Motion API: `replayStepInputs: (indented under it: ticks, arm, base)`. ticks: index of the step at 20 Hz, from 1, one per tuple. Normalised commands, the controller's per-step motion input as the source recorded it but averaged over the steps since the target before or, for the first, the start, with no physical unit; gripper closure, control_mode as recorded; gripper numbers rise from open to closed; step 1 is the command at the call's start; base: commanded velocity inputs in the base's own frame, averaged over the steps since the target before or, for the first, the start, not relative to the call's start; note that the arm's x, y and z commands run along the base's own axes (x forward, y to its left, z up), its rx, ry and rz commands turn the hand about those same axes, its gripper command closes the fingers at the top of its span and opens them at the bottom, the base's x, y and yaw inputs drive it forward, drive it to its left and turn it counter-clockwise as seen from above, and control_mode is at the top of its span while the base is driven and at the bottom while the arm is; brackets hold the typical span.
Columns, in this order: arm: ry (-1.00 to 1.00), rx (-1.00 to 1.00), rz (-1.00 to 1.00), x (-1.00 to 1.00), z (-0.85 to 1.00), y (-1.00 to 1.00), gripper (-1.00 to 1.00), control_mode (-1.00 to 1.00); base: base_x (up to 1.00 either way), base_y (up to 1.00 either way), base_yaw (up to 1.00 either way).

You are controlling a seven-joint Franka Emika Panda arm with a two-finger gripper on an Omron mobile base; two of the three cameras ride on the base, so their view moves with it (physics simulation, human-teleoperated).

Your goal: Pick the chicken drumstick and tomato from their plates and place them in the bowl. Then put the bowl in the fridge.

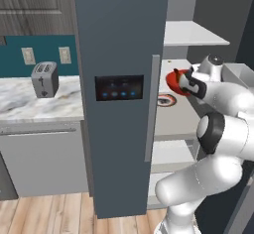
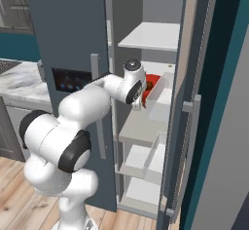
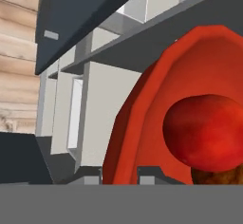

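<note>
Carrying the bowl (image 1: 174,80) into the fridge (image 1: 121,39).
Claw (image 3: 119,174) clamped on its rim; tomato (image 3: 206,130) inside at 3 o'clock.

The arm folds up from the base and reaches forward — its tool (image 3: 119,173) closed on the bowl (image 3: 156,99) rim.

At right of centre in the left base view, the open fridge (image 1: 119,79) shows 1 grey middle shelf (image 1: 173,116) carrying a white plate with a red-brown rim (image 1: 166,100). Above it, near the upper right, sits a white shelf (image 1: 191,33). At the left edge, a marble counter (image 1: 30,104) bears 1 toaster (image 1: 44,79). Wood floor (image 1: 44,213) runs along the bottom.
</note>
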Motion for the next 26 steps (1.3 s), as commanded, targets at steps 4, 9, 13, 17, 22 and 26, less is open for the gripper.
replayStepInputs:
  ticks: [4,9,13,17,22,26]
  arm:
    - [0.0,0.06,0.02,0.4,-0.05,0.0,1.0,-1.0]
    - [0.0,0.04,0.04,0.3,-0.2,-0.02,1.0,-1.0]
    - [0.0,0.0,0.04,0.34,-0.07,-0.06,1.0,-1.0]
    - [0.0,0.0,0.04,0.33,-0.01,-0.1,1.0,-1.0]
    - [0.0,0.0,0.01,0.31,-0.02,-0.11,1.0,-1.0]
    - [0.0,0.0,0.01,0.12,0.0,-0.03,1.0,-1.0]
  base:
    - [0.0,0.0,0.0]
    - [0.0,0.0,0.0]
    - [0.0,0.0,0.0]
    - [0.0,0.0,0.0]
    - [0.0,0.0,0.0]
    - [0.0,0.0,0.0]
